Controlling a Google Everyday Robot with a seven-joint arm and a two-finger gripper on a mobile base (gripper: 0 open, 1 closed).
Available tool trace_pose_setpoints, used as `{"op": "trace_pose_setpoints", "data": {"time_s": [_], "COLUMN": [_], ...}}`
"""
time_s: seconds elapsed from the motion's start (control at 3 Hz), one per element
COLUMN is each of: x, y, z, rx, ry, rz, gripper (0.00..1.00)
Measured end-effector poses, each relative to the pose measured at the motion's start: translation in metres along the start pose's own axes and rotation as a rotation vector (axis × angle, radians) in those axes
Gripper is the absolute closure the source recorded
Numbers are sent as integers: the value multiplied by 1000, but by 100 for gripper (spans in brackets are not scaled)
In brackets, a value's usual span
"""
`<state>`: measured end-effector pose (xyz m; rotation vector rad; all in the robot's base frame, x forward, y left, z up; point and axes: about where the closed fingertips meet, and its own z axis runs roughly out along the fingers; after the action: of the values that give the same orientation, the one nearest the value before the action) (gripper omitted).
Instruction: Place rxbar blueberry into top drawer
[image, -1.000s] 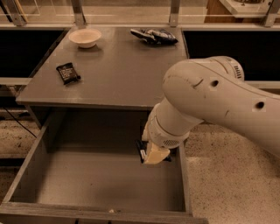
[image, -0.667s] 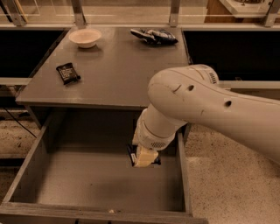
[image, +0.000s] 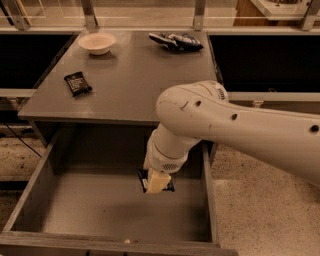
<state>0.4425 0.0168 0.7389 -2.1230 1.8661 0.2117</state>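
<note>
Leftward since the earlier frames, the arm now hangs the gripper (image: 156, 185) further in over the drawer (image: 35, 192), away from its right wall and nearer the middle.

Camera view: the gripper points down above the drawer floor, and its fingers are clamped on the bar (image: 142, 177), whose dark ends stick out on both sides. The bar is inside the drawer's outline, held off the floor. The drawer is pulled out below the cabinet top (image: 140, 85). On that top lie a black packet (image: 77, 83) at the left, a bowl (image: 97, 43) behind it, and a bag (image: 176, 41) at the back right.
</note>
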Motion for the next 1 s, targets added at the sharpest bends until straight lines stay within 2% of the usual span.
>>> {"op": "trace_pose_setpoints", "data": {"time_s": [0.33,1.0], "x": [4,12], "y": [4,12], "z": [13,71], "rx": [-16,-79], "ry": [-2,23], "rz": [16,44], "gripper": [100,100]}}
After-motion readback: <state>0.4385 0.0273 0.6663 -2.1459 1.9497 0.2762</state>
